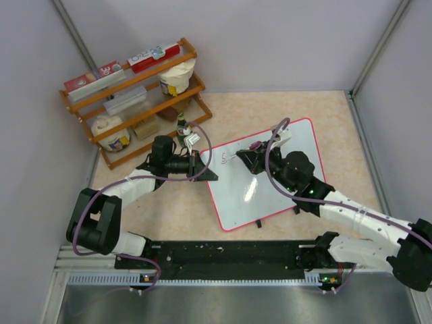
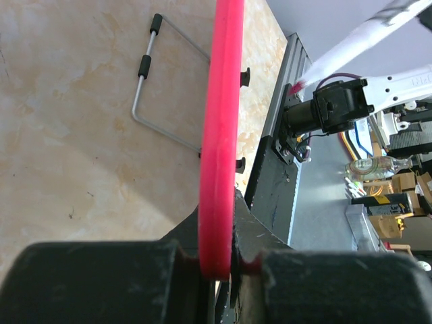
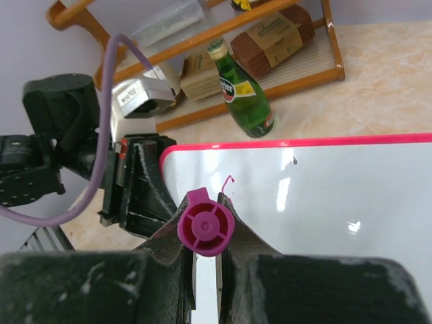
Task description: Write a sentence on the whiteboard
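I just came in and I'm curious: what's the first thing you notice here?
The big pink-framed whiteboard in the middle, its edge clamped in the left pincer. The right pincer holds a purple marker by a tiny pink squiggle there. A wooden grocery shelf stands far left.

Robot lab cell: grey panel walls (image 1: pixel 270 40); black mounting rail (image 1: pixel 223 253); stacked boxes (image 2: pixel 405 182) beyond.

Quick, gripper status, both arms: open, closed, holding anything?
Left gripper: closed, clamped on the whiteboard frame edge.
Right gripper: closed, holding the magenta marker.
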### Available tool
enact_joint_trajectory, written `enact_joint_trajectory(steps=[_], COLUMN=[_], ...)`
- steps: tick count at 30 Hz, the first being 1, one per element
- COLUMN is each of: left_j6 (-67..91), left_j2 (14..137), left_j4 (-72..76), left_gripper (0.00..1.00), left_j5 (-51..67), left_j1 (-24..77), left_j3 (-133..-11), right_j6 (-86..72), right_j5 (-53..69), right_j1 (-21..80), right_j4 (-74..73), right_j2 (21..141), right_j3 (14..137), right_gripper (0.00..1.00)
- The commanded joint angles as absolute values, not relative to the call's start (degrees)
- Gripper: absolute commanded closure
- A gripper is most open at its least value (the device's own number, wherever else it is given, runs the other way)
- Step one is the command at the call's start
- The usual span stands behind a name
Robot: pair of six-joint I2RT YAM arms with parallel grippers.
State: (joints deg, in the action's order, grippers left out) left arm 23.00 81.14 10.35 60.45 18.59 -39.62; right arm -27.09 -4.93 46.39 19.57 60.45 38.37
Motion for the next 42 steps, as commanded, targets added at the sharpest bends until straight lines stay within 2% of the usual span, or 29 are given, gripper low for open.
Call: enact_joint_trajectory(steps=[1, 17, 42], left_j6=[11.6, 12.0, 11.6], left_j2=[83.1, 82.4, 82.2], left_j4=[3.8, 4.2, 4.2], left_gripper=[1.00, 1.00, 1.00], left_j5=[52.2, 51.9, 51.8], left_j1=[20.7, 21.4, 21.0], left_j3=[-37.7, -37.0, -36.7], right_j6=[-27.5, -21.4, -22.6], right_j5=[-6.3, -9.5, -11.5], right_j1=[46.7, 45.8, 45.8], right_j4=[20.3, 16.3, 17.3], right_j2=[55.6, 59.5, 61.8], right_j3=[40.9, 45.7, 41.1], right_gripper=[1.00, 1.00, 1.00])
